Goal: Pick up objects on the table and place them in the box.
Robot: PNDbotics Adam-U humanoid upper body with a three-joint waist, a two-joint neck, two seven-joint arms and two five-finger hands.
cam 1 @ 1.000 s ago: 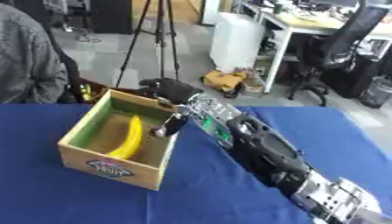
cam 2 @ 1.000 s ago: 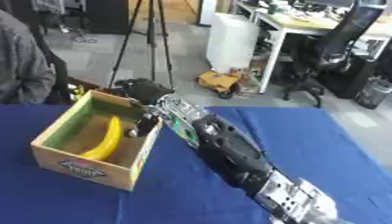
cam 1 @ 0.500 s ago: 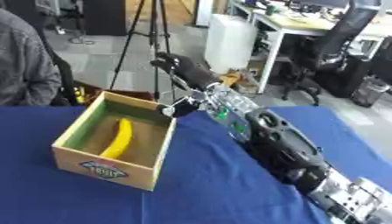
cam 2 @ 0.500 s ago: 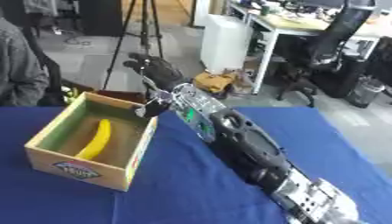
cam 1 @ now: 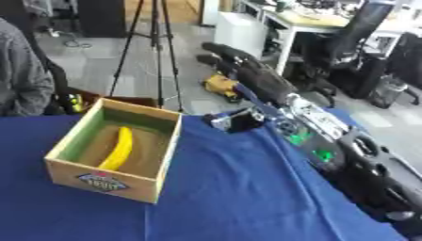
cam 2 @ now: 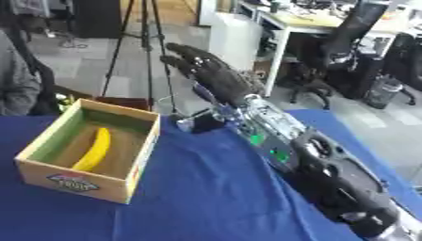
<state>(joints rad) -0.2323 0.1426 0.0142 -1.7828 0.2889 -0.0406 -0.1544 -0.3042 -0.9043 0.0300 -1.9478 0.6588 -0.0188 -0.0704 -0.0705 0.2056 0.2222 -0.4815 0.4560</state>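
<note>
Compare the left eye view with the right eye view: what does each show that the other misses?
The left eye view shows more blue table left of the box. Both views show the right hand with its fingers outstretched and clear of the view's top edge; it is open and empty. Both show the banana lying in the box and the right arm raised beyond the table's far edge. The left hand shows in neither.

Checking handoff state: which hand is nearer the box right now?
Right. The right hand is raised with open fingers, up and to the right of the box, clear of its rim; the banana lies inside. The left hand shows in neither view.
</note>
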